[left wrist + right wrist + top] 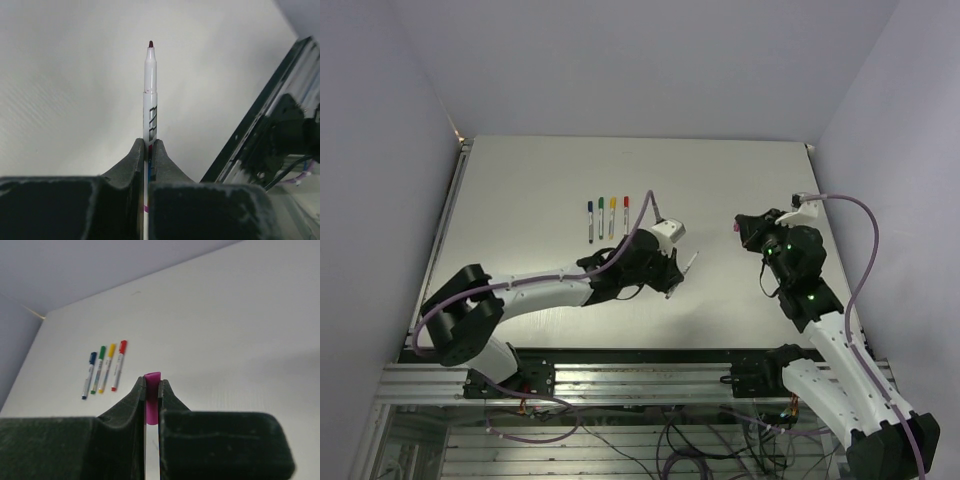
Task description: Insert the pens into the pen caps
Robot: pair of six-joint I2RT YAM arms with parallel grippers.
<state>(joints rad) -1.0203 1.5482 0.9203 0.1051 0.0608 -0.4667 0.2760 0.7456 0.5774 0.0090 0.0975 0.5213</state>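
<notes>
My left gripper is shut on a thin white pen. The pen's dark red-magenta tip points away from the fingers, and in the top view the pen sticks out to the upper right. My right gripper is shut on a magenta cap with its open end outward; the cap also shows in the top view. The two grippers are apart, with a gap of bare table between them. Several capped pens (blue, green, yellow, red) lie side by side at mid table; they also show in the right wrist view.
The white table is bounded by pale walls on the left, back and right. A metal frame rail runs along the near edge. The table's dark edge and cabling show in the left wrist view.
</notes>
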